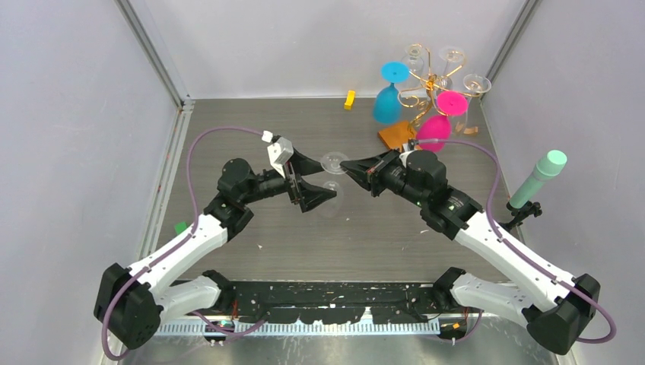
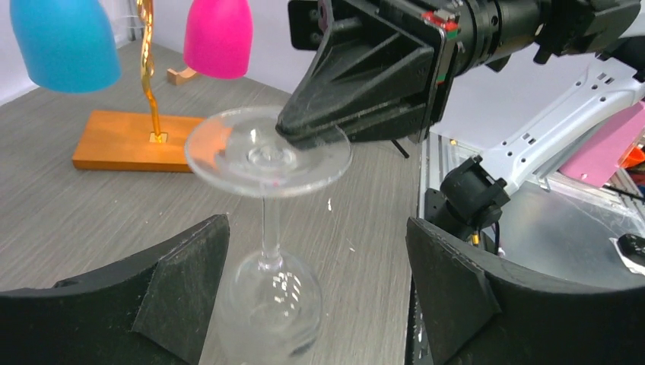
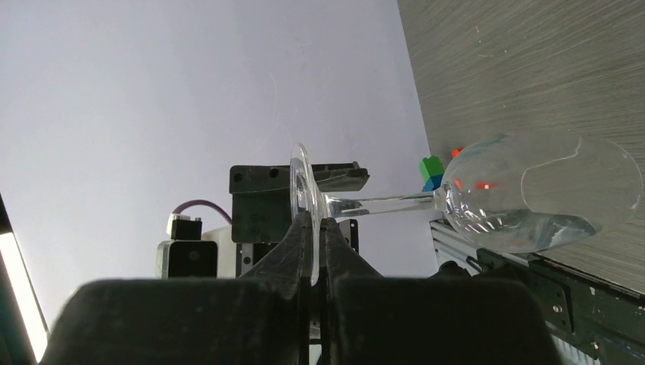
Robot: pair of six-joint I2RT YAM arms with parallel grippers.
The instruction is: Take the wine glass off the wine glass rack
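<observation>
Two arms meet nose to nose over the middle of the tabletop point(image 1: 251, 228).

Right tool point(image 1: 348, 165): jaws fully closed, pinching the rim of the foot disc of a clear wine glass point(image 1: 333, 162). The right wrist view shows the disc edge-on, clamped between both pads.

Glass is inverted: foot up, stem roughly upright, bowl down. It is off the rack and well apart from it, out in the open centre of the tabletop. The bowl rim hangs clear of the surface.

Left tool point(image 1: 323, 180): jaws spread wide, holding nothing. The left wrist view has one finger point(image 2: 190, 266) on each side of the bowl, with clear gaps on both sides and no contact.

Wine glass rack point(image 1: 397, 135) sits at the far right corner, with its orange-brown base flat on the tabletop and the gold wire stem rising from it. A blue glass point(image 1: 388, 99) and a pink glass point(image 1: 435, 129) hang bowl-down from the arms, and clear glasses hang higher up at the back.

Also in view: a yellow block point(image 1: 349, 99) near the back wall, left of the rack, and a mint-green cylinder point(image 1: 541, 176) on a mount at the right edge.
</observation>
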